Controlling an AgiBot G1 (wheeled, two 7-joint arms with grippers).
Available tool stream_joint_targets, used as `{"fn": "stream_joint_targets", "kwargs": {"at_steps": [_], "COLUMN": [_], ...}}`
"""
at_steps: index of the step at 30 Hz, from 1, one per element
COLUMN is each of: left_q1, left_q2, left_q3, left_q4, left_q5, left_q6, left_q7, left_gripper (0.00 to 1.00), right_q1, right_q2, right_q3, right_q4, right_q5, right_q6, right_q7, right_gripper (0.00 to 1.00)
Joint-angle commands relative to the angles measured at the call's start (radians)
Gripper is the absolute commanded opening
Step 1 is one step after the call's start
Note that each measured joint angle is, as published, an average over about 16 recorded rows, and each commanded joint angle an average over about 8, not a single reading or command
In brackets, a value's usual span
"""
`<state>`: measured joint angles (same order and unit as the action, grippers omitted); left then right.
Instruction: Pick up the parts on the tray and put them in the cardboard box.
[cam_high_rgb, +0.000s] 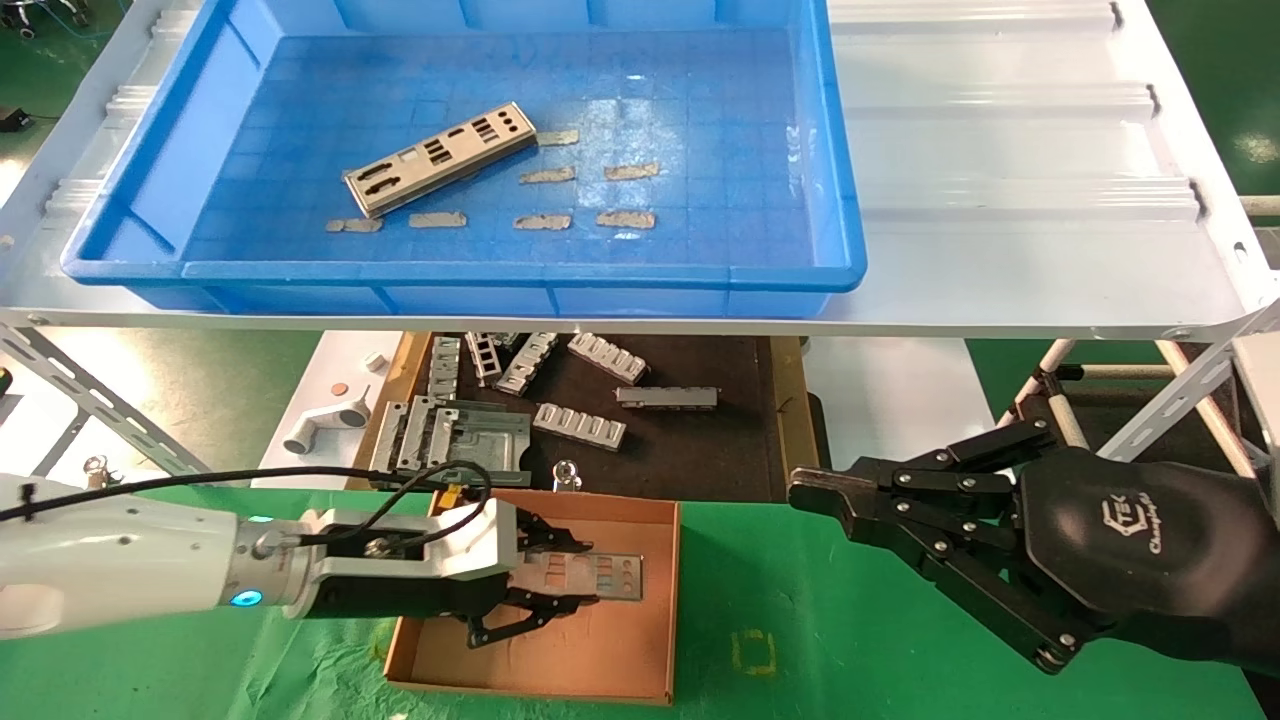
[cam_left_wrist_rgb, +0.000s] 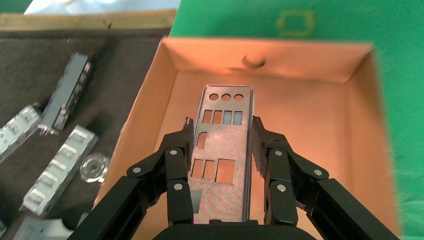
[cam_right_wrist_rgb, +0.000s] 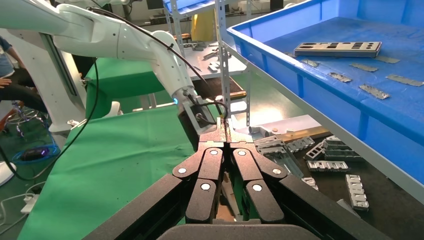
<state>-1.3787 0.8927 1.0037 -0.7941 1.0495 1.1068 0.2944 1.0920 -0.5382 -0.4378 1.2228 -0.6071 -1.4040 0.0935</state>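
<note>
A silver punched part (cam_high_rgb: 440, 158) lies slanted on the floor of the blue tray (cam_high_rgb: 835, 150), up on the white shelf; the right wrist view shows the same part (cam_right_wrist_rgb: 337, 48). On the green cloth below stands the cardboard box (cam_high_rgb: 600, 665). My left gripper (cam_high_rgb: 590, 575) reaches into the box, shut on a second part (cam_high_rgb: 610, 577) by its two long edges. In the left wrist view this part (cam_left_wrist_rgb: 222, 145) lies flat just above the box floor (cam_left_wrist_rgb: 310, 115), between my fingers (cam_left_wrist_rgb: 222, 125). My right gripper (cam_high_rgb: 810, 495) hovers to the right of the box, shut and empty.
Ribbed grey brackets (cam_high_rgb: 580, 425) lie on a dark mat behind the box, under the shelf's front edge (cam_high_rgb: 640, 325). A white pipe fitting (cam_high_rgb: 325, 425) sits left of the mat. Grey tape scraps (cam_high_rgb: 625, 218) dot the tray floor. Green cloth (cam_high_rgb: 850, 650) lies between box and right arm.
</note>
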Motion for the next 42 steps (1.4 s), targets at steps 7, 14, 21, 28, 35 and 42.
{"fn": "stream_joint_targets", "kwargs": {"at_steps": [7,14,21,28,35,42], "left_q1": [-0.006,-0.014,-0.034,-0.037,-0.002,0.039], "left_q2": [0.046,0.064,0.058,0.032,0.001,-0.037], "left_q3": [0.005,0.000,-0.012,-0.032,-0.107,-0.190], "left_q4": [0.088,0.144,0.176,0.179,0.108,0.028], "left_q5": [0.008,0.004,-0.016,-0.049,-0.078,-0.111], "left_q6": [-0.005,0.006,0.050,0.124,0.143,0.176], "left_q7": [0.022,0.053,0.079,0.045,-0.011,-0.074], "left_gripper": [1.00,1.00,1.00,1.00,1.00,1.00], "right_q1": [0.000,0.000,0.000,0.000,0.000,0.000], "right_q2": [0.000,0.000,0.000,0.000,0.000,0.000], "right_q3": [0.000,0.000,0.000,0.000,0.000,0.000], "right_q4": [0.000,0.000,0.000,0.000,0.000,0.000], "right_q5": [0.000,0.000,0.000,0.000,0.000,0.000], "right_q6": [0.000,0.000,0.000,0.000,0.000,0.000], "right_q7": [0.000,0.000,0.000,0.000,0.000,0.000], "right_gripper": [0.00,0.00,0.04,0.90,1.00,1.00]}}
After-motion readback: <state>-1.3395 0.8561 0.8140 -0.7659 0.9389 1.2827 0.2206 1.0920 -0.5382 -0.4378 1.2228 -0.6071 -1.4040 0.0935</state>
